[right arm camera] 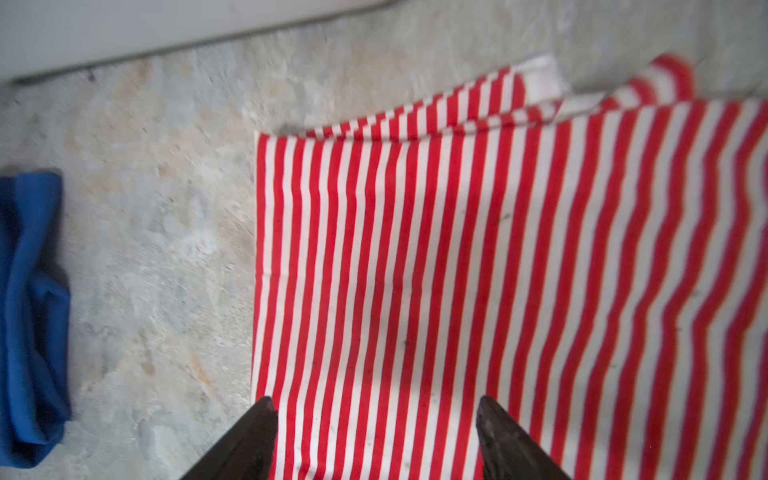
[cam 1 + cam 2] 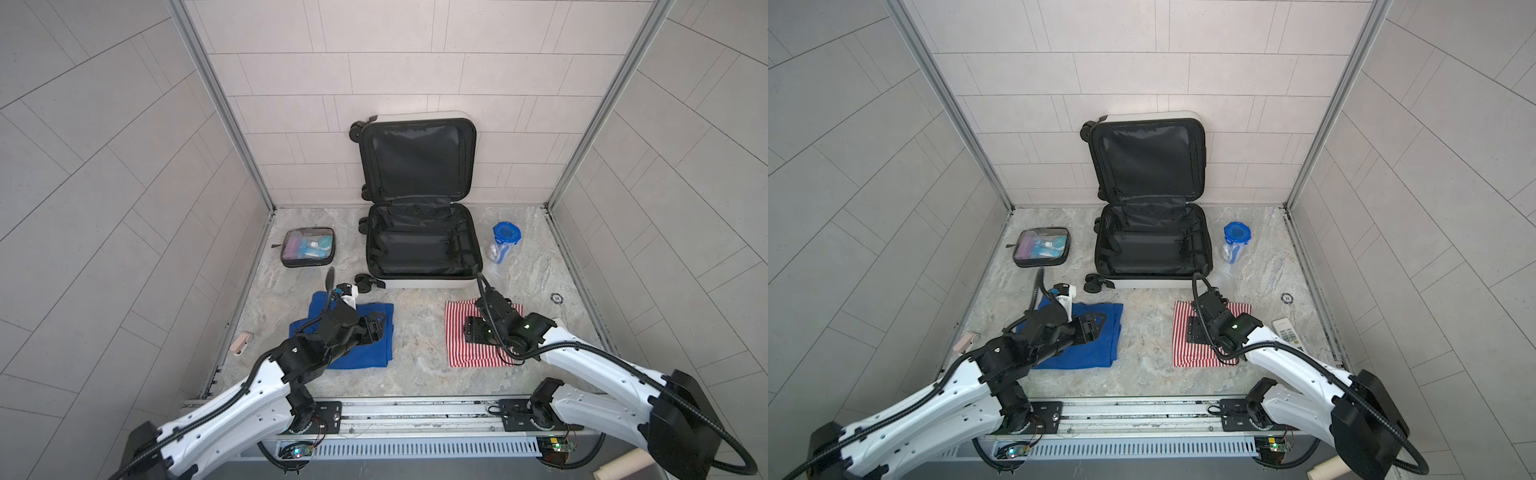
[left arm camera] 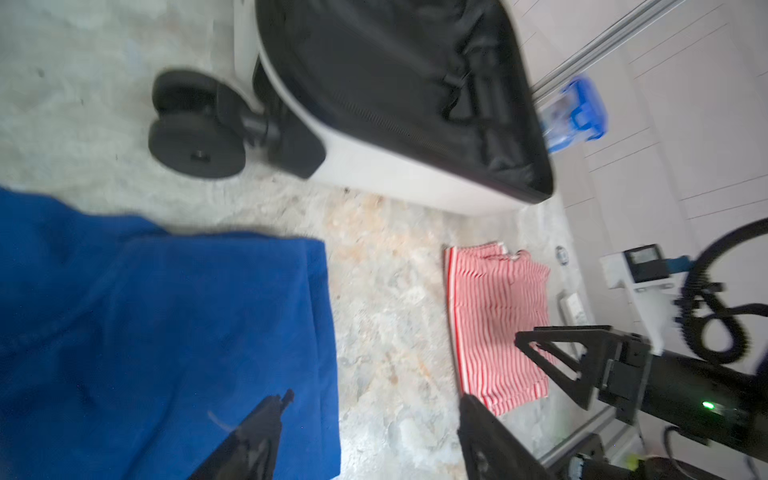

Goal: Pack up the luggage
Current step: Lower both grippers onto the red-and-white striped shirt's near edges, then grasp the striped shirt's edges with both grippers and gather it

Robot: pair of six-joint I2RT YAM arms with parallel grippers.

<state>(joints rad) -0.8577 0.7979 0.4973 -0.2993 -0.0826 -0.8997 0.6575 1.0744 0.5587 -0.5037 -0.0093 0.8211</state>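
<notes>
counted on the marble table [image 2: 419, 374]: one luggage [image 2: 428, 284], one blue cloth [image 2: 370, 353], one red-and-white striped cloth [image 2: 461, 353], one clear pouch [image 2: 308, 247], one blue-lidded container [image 2: 506, 233], one pink clip-like item [image 2: 241, 344], one remote control [image 2: 1286, 330], one small round token [image 2: 557, 297]. two grippers, both with fingers spread and nothing between them. left gripper [image 3: 376, 399] hovering low over the edge of the blue cloth, one finger above the fabric and one above bare table; touching or not, cannot tell. right gripper [image 1: 374, 401] low over the striped cloth near its side edge, fabric showing in the gap between the fingers; contact not clear either. luggage open and unfilled, just beyond both grippers and between them, base flat on the table with black lining up, lid leaning upright against the back wall; its nearest black wheel pair [image 3: 195, 124] just ahead of the left gripper. pouch farther out, past the left gripper on its outer side; pink item close on that same outer side. container beyond the right gripper, beside the luggage; token and remote on the right gripper's outer side.
</notes>
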